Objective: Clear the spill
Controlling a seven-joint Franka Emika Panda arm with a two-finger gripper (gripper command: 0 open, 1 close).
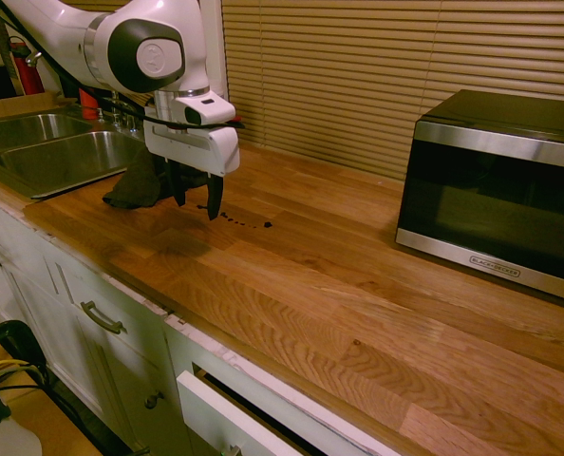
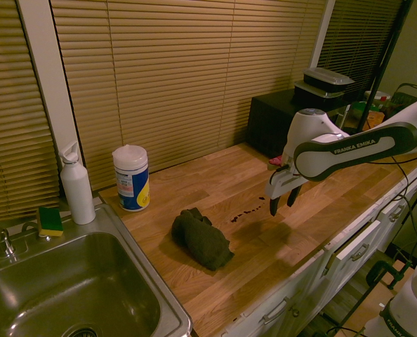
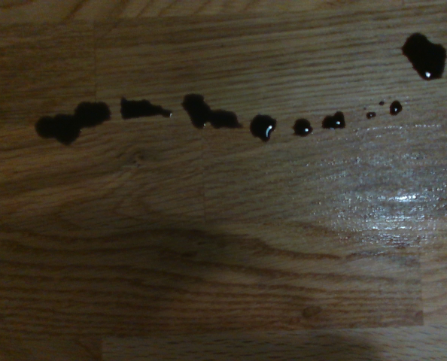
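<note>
The spill (image 3: 263, 126) lies as a broken trail of dark, glossy drops and dashes on the wooden counter (image 2: 173, 267), set in from the front edge, between the rag and the microwave end, with a bigger dot at one end. Being wet, it could smear wider if the cloth is dragged along it rather than brought down over it. The small beads by the big dot are easily missed, since the trail bends there.

The gripper (image 2: 283, 203) hangs above the counter beside the trail, its fingers apart and nothing between them. Lowered as it is, it would put bare tips on the wood beside the liquid.

The dark rag (image 2: 203, 239) sits bunched just beside the spill, towards the sink's edge. It is limp and lumpy, so a shallow pinch may catch only one fold and let the rest slip or trail. Pushed instead of lifted, it might slide towards the sink (image 2: 135, 263) or over the counter's front edge. The wipes canister (image 2: 132, 177), near the back edge, could be knocked by a wide sweep.
</note>
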